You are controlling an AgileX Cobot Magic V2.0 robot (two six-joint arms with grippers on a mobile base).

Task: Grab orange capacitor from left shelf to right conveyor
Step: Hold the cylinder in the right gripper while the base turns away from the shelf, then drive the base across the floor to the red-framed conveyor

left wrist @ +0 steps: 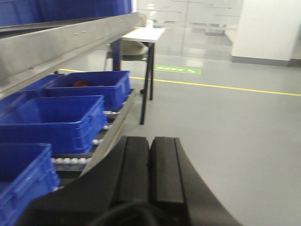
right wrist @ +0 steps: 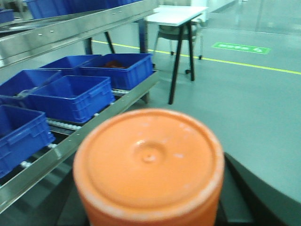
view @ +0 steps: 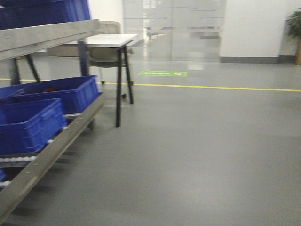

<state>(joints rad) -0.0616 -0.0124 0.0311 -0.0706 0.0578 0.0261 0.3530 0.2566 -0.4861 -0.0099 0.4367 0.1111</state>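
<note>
The floor (view: 202,155) around me was smooth grey, crossed by a yellow line (view: 211,87) with a green marking (view: 162,73) just beyond it. Behind that stood a glass wall (view: 174,28), and a plant (view: 295,23) showed at the far right edge. A white table (view: 110,40) on dark legs stood just past the end of the left shelf (view: 47,35), with a chair (view: 106,56) tucked under it. The shelf ran along my left side, its steel beams sloping, and blue bins (view: 28,125) sat in rows on its white rollers (view: 19,159). The farthest bin held something reddish, too blurred for me to name.

My left gripper (left wrist: 150,141) hung beside the shelf's lower rail, pointing out over the floor. Its two black pads were pressed flat together with nothing between them.

My right gripper (right wrist: 149,197) hung off the shelf and above its lower rail. It carried the orange capacitor (right wrist: 148,157), whose round end cap faced my wrist camera and filled the near view. The fingers were mostly hidden behind it; only dark parts showed on either side, closed against its body.
</note>
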